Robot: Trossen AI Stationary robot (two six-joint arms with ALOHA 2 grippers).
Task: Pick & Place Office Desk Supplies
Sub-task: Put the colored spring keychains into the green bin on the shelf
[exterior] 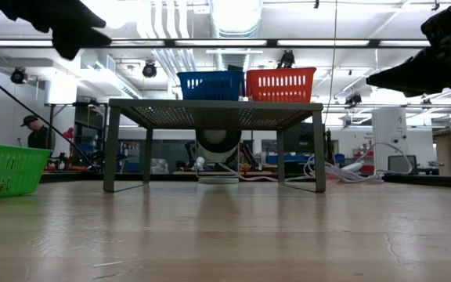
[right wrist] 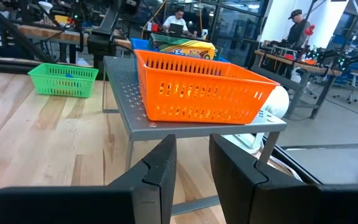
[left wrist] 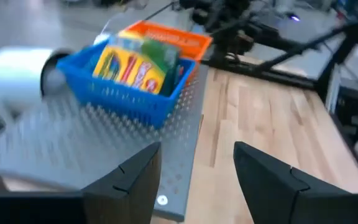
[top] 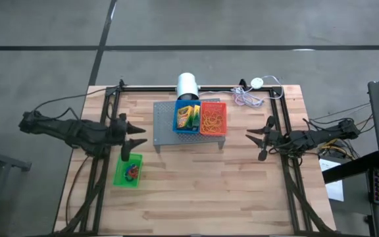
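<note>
Your crayon box (top: 188,116) in the blue basket (top: 177,124), at the stand's (top: 165,139) ten o'clock, looks light and stiff: take its narrow sides. Left gripper (top: 134,136) gapes empty; right gripper (top: 260,140) nearly closed, empty.

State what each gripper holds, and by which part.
Nothing is held. The left gripper is open and empty, near the stand. The right gripper has a narrow gap between its fingers with nothing in it, facing the red basket.

We note a green-and-yellow crayon box (top: 185,116) in a blue plastic mesh basket (top: 175,122), an orange-red mesh basket (top: 214,119), a green mesh basket (top: 118,176), a grey perforated metal stand (top: 164,129), and a pale wood-plank surface (top: 209,184).
</note>
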